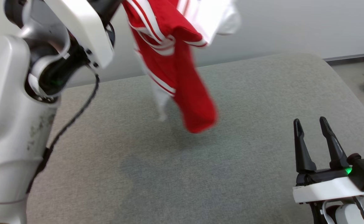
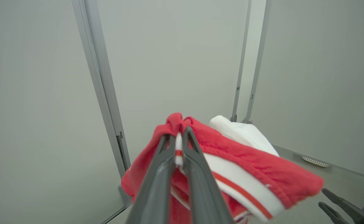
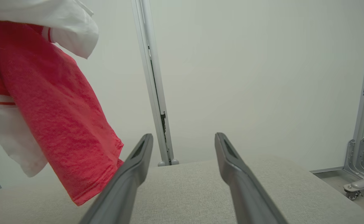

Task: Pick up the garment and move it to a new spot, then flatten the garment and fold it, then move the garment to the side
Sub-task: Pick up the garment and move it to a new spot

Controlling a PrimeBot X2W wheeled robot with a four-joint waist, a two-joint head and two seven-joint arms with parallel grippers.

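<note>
Garment (image 1: 194, 105) dangling, wrist view: pinch (left jaws)

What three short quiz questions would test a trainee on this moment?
1. True or false: the red and white fabric garment lies spread flat on the grey cushioned surface.
2. Choose one. The left gripper is: A) open and empty; B) shut on the garment; C) resting on the surface.
3. Fill in: the right gripper has its fingers ____, with nothing between them.

Key: 1 false, it hangs bunched from a raised arm; 2 B; 3 open.
</note>
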